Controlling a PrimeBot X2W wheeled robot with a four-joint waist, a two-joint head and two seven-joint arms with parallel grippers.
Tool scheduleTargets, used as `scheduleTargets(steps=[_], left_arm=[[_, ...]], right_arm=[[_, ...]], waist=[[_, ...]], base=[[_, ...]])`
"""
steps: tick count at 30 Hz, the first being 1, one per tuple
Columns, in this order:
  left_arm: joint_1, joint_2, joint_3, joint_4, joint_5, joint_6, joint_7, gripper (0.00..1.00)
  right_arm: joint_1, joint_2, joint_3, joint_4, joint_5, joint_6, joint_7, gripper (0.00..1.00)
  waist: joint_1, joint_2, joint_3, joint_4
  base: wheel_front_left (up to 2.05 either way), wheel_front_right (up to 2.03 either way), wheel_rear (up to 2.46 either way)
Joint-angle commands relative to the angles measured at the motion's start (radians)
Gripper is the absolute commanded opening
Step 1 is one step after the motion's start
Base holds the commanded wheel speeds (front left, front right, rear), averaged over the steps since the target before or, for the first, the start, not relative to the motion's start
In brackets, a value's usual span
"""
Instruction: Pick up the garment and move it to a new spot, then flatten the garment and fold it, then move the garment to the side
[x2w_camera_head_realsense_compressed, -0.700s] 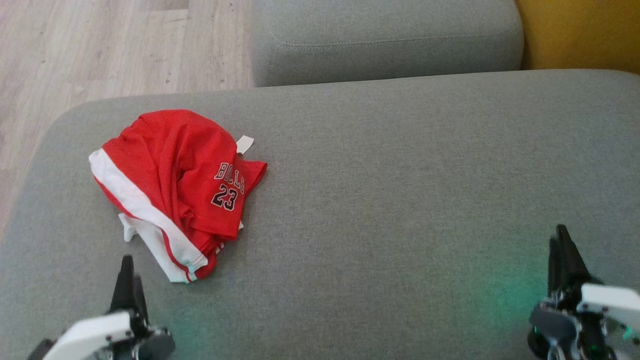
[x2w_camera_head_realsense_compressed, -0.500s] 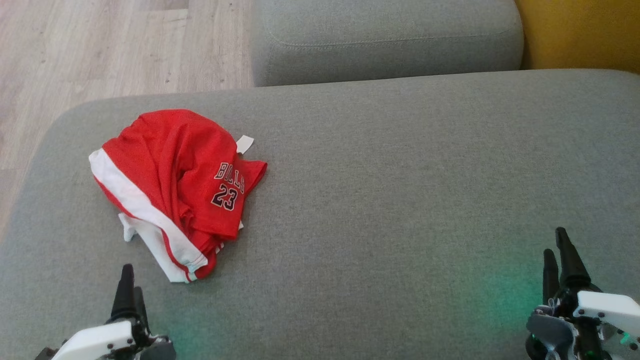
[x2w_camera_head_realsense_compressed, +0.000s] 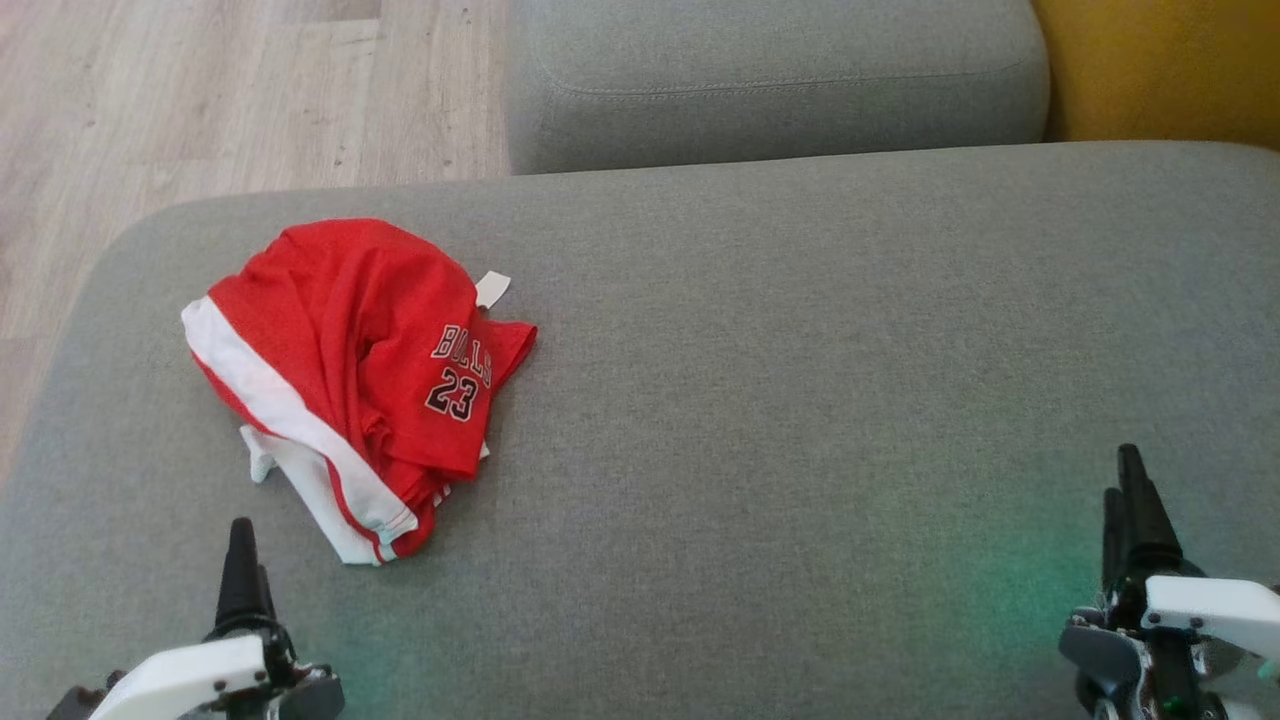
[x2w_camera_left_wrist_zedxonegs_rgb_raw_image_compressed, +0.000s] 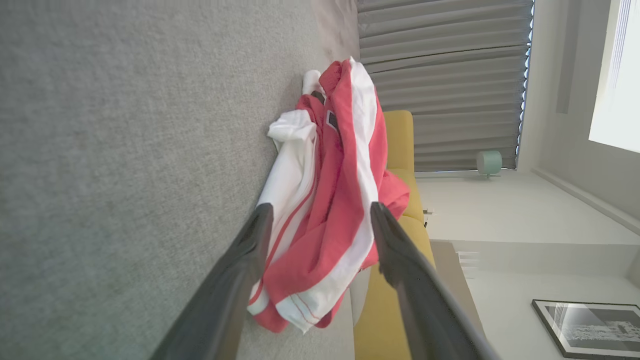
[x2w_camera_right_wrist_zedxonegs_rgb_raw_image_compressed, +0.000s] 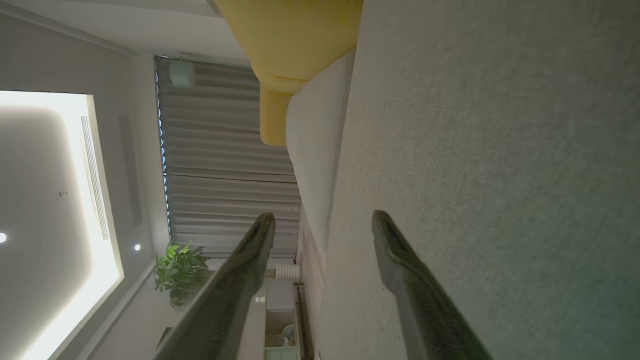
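**Head view.** Crumpled red-and-white garment (x2w_camera_head_realsense_compressed: 350, 380) at 10 o'clock on the grey sofa seat (x2w_camera_head_realsense_compressed: 800, 400), close to the seat's 9 o'clock edge and untouched; pickup judged not yet begun. At 7 o'clock, the left gripper (x2w_camera_head_realsense_compressed: 248, 555), just short of the garment's near hem and aimed toward 12. At 4 o'clock, the right gripper (x2w_camera_head_realsense_compressed: 1128, 490), well apart from the cloth. Probably placed so to give the nearer arm the first grasp and keep the other free for flattening. Back cushion (x2w_camera_head_realsense_compressed: 770, 80) at 12, yellow upholstery (x2w_camera_head_realsense_compressed: 1160, 70) at 1, floor (x2w_camera_head_realsense_compressed: 200, 100) at 11. Wide bare seat from centre to 3 o'clock, a likely new spot.

**Left wrist view.** Jaws of the left gripper (x2w_camera_left_wrist_zedxonegs_rgb_raw_image_compressed: 320, 207) spread apart, holding nothing. Garment (x2w_camera_left_wrist_zedxonegs_rgb_raw_image_compressed: 345, 150) framed in the gap ahead, white-striped hem nearest, resting on the seat. No obstacle along the approach. Seat edge just behind the heap, hence a possible slide floorward under a careless push. Curtain (x2w_camera_left_wrist_zedxonegs_rgb_raw_image_compressed: 440, 75) and framed picture (x2w_camera_left_wrist_zedxonegs_rgb_raw_image_compressed: 585, 325) beyond.

**Right wrist view.** Jaws of the right gripper (x2w_camera_right_wrist_zedxonegs_rgb_raw_image_compressed: 324, 215) likewise apart and empty, low over bare seat. Plant (x2w_camera_right_wrist_zedxonegs_rgb_raw_image_compressed: 180, 270) and curtain in the distance; nothing in the way.
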Motion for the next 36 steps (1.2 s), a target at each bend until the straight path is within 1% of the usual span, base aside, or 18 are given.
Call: scheduleTargets(steps=[1, 7, 11, 19, 20, 26, 32, 36], left_arm=[[-0.036, 0.004, 0.012, -0.042, 0.022, -0.001, -0.010, 1.00], [-0.043, 0.004, 0.026, -0.068, 0.084, 0.009, -0.027, 1.00], [-0.051, 0.004, 0.029, -0.096, 0.136, 0.024, -0.039, 1.00], [-0.065, 0.005, 0.010, -0.165, 0.282, 0.057, -0.062, 1.00], [-0.065, 0.005, 0.010, -0.165, 0.282, 0.057, -0.062, 1.00], [-0.070, 0.005, -0.031, -0.198, 0.408, 0.068, -0.080, 1.00], [-0.081, 0.006, -0.088, -0.217, 0.565, 0.067, -0.098, 1.00], [-0.095, 0.007, -0.129, -0.227, 0.663, 0.080, -0.112, 1.00]], right_arm=[[-0.040, -0.004, -0.009, -0.037, -0.032, 0.000, -0.010, 1.00], [-0.047, -0.004, -0.007, -0.074, -0.137, 0.000, -0.027, 1.00], [-0.049, -0.004, -0.011, -0.101, -0.210, 0.000, -0.039, 1.00], [-0.053, -0.005, 0.010, -0.156, -0.367, 0.000, -0.063, 1.00], [-0.053, -0.005, 0.010, -0.156, -0.367, 0.000, -0.063, 1.00], [-0.057, -0.005, 0.033, -0.186, -0.482, 0.000, -0.081, 1.00], [-0.063, -0.006, 0.050, -0.214, -0.612, 0.000, -0.098, 1.00], [-0.065, -0.006, 0.058, -0.235, -0.702, 0.000, -0.113, 1.00]], waist=[[0.0000, 0.0000, 0.000, 0.001], [0.0000, 0.0000, 0.001, 0.002], [0.0000, 0.0000, 0.004, 0.003], [0.0000, 0.0000, 0.012, 0.003], [0.0000, 0.0000, 0.012, 0.003], [0.0000, 0.0000, 0.018, 0.003], [0.0000, 0.0000, 0.025, 0.006], [0.0000, 0.0000, 0.028, 0.009]], base=[[0.00, 0.00, 0.00], [0.00, 0.00, 0.00], [0.00, 0.00, 0.00], [0.00, 0.00, 0.00], [0.00, 0.00, 0.00], [0.00, 0.00, 0.00], [0.00, 0.00, 0.00], [0.00, 0.00, 0.00]])
